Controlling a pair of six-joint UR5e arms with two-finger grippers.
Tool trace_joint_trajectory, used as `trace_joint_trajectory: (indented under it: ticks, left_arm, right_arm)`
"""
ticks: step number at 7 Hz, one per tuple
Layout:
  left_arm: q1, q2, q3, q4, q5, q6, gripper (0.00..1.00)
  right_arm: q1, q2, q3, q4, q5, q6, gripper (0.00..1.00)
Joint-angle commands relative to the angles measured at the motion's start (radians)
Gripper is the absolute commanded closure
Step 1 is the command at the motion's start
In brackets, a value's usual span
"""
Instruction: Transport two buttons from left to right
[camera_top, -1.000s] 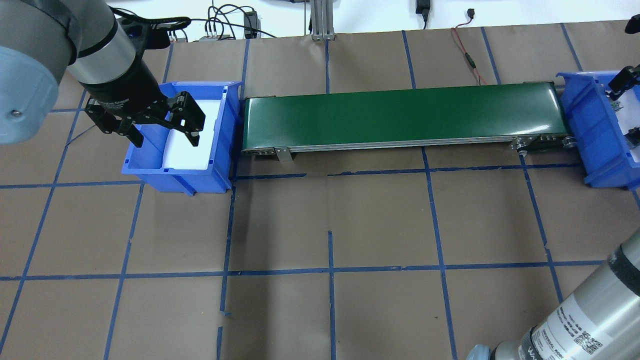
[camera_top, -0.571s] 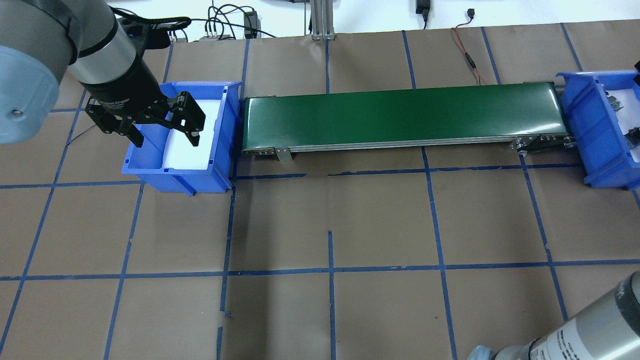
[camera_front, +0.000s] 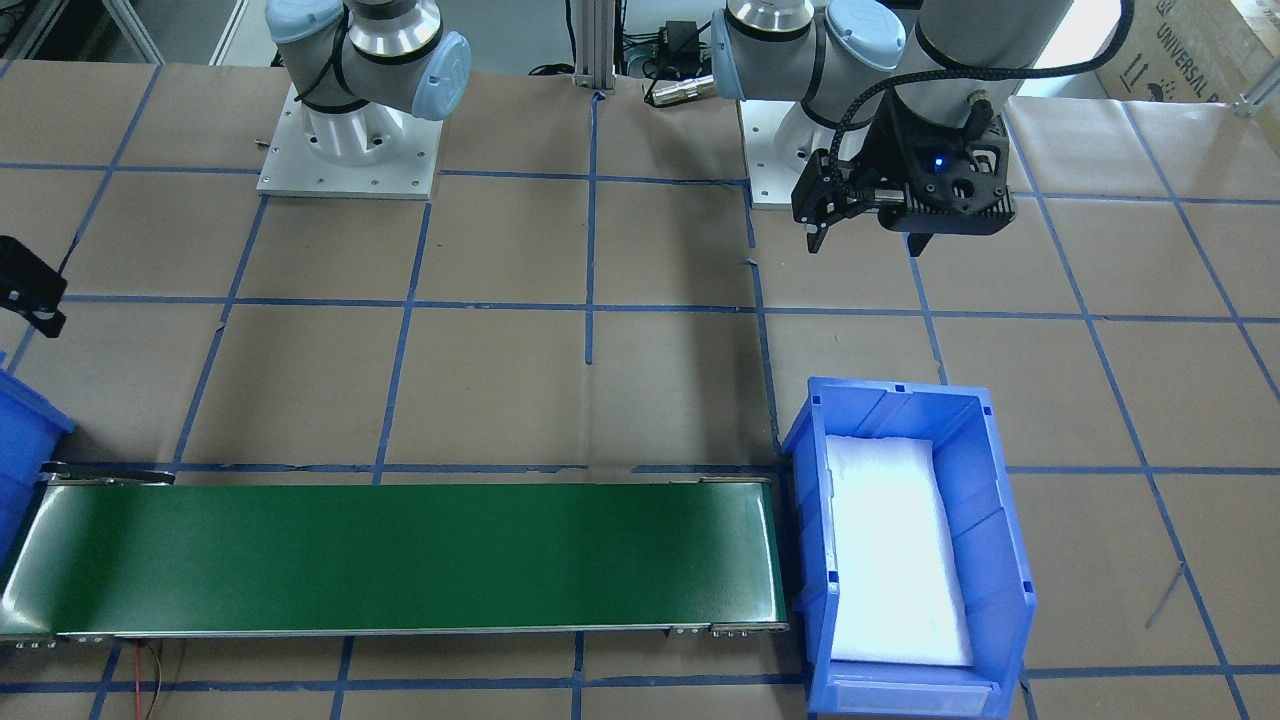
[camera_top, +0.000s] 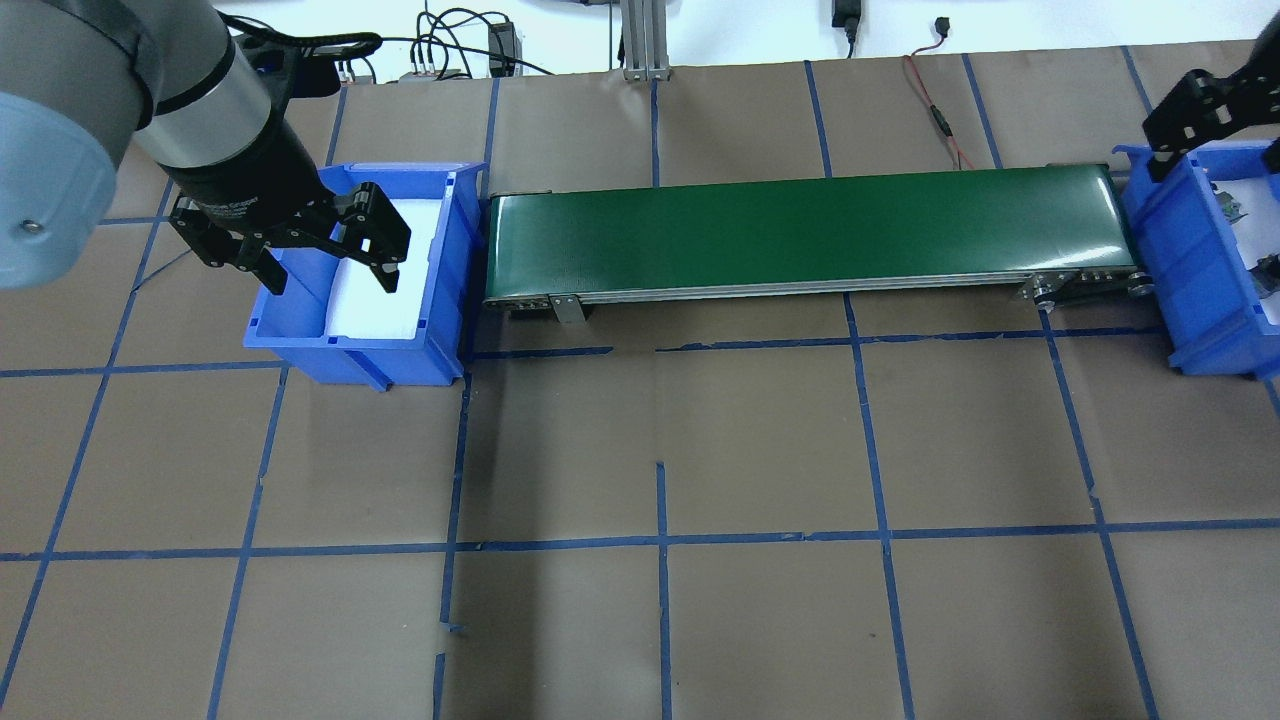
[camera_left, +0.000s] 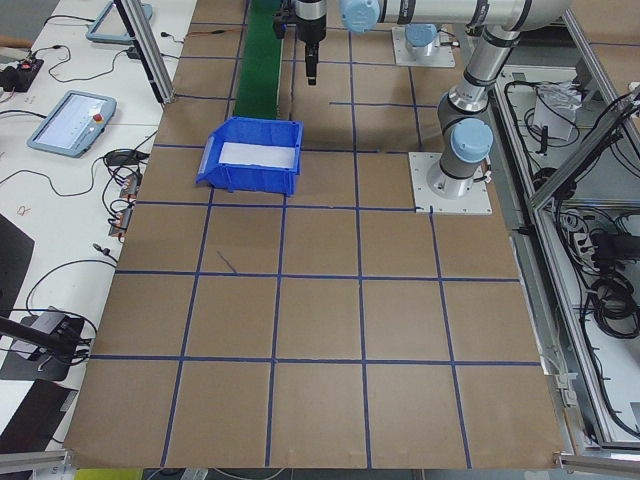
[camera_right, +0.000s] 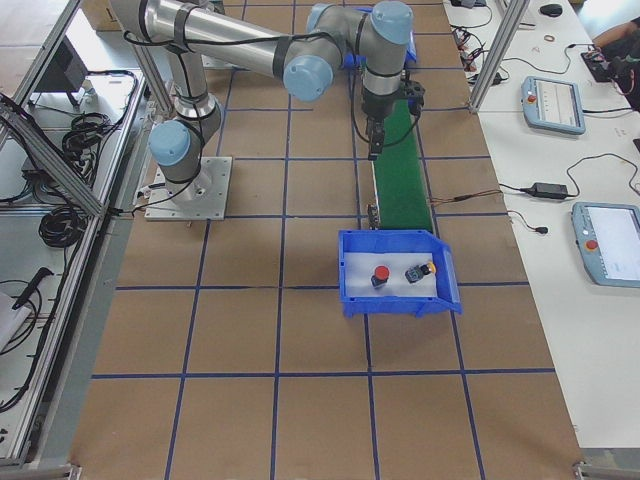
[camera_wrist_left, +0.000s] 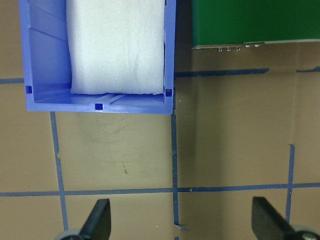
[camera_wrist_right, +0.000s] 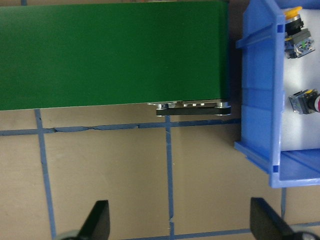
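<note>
The red mushroom-capped button (camera_wrist_right: 304, 102) and yellow-capped button (camera_wrist_right: 299, 36) lie in the blue plastic bin (camera_wrist_right: 260, 100) at the right end of the green conveyor belt (camera_wrist_right: 110, 55). The right end effector (camera_wrist_right: 180, 215), spread and empty, is nearest. The left end effector (camera_wrist_left: 180, 214), also spread, hangs at the belt's other end.

The left arm (camera_top: 212, 112) and right arm (camera_front: 390, 35) are silver-grey tubes with pale blue round joint caps (camera_front: 443, 68), bolted to white square base plates (camera_front: 400, 175). The left arm has a braided black cable (camera_front: 860, 105), a black wrist housing (camera_front: 950, 190) with a small blue light (camera_front: 937, 160), white lettering and black fingers (camera_top: 385, 240).
</note>
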Motion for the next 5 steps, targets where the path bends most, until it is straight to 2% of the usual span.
trace_joint_trajectory:
  ticks: [1, 5]
  left_arm:
    - [0.000, 0.000, 0.000, 0.000, 0.000, 0.000, 0.00]
    - [0.000, 0.000, 0.000, 0.000, 0.000, 0.000, 0.00]
  right_arm:
    - [0.144, -0.033, 0.011, 0.004, -0.001, 0.156, 0.00]
    - [0.258, -0.047, 0.008, 0.001, 0.021, 0.238, 0.00]
